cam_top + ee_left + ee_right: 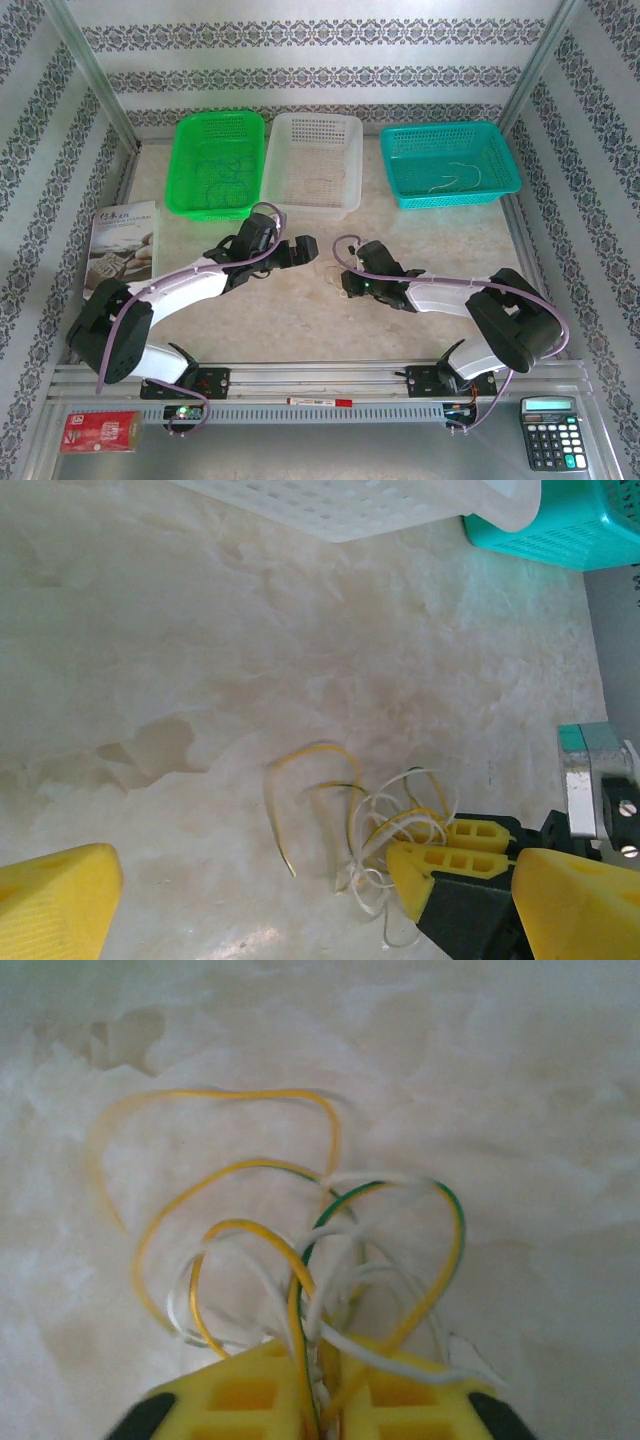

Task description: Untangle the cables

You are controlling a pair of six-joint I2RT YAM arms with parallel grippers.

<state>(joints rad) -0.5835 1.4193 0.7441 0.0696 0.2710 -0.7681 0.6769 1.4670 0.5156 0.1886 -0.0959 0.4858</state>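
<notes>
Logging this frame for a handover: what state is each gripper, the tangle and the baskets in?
left gripper: open.
right gripper: shut on cables.
cables: tangled, pinched at one side.
green basket: holds thin strands.
teal basket: holds pale strands.
white basket: contents unclear.

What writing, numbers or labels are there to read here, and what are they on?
Nothing can be quoted with confidence.
Booklet: dark characters at its top corner, too small to read.
Red packet: pale print, blurred.
Calculator: key markings too small to read; nothing legible on the display.
</notes>
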